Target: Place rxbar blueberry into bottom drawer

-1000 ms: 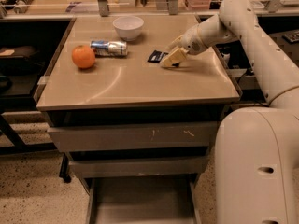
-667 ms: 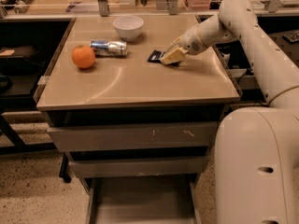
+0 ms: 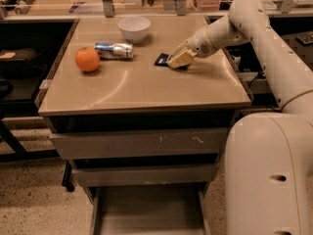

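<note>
Camera view: at the bottom of the frame the bottom drawer (image 3: 146,212) stands pulled out, grey floor showing. Above it the two upper drawers (image 3: 142,143) are closed under the cabinet top (image 3: 146,89). On that top, at left, an orange (image 3: 87,59) sits near a can (image 3: 114,50). Right of centre the gripper (image 3: 178,59) rests on the rxbar blueberry (image 3: 161,59), covering its right end; it has closed, but whether it grips the bar, I cannot tell. A white bowl (image 3: 134,28) sits farthest back.
</note>
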Action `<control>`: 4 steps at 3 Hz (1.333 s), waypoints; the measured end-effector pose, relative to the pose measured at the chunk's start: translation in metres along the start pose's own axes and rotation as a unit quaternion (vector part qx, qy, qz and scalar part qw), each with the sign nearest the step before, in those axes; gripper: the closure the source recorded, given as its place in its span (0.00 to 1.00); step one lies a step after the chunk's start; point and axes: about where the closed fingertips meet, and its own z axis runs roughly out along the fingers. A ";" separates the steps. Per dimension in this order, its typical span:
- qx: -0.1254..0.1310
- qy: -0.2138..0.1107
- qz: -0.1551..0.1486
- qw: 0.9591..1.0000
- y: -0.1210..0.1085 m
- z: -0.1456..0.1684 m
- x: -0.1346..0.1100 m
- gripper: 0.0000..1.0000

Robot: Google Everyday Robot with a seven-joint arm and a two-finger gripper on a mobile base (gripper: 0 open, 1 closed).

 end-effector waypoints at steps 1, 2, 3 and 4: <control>0.000 0.000 0.000 1.000 0.000 0.001 0.000 1.00; 0.001 -0.021 0.000 1.000 0.012 -0.011 -0.002 1.00; 0.025 -0.052 -0.006 0.998 0.035 -0.046 -0.002 1.00; 0.048 -0.070 -0.004 0.996 0.063 -0.071 0.004 1.00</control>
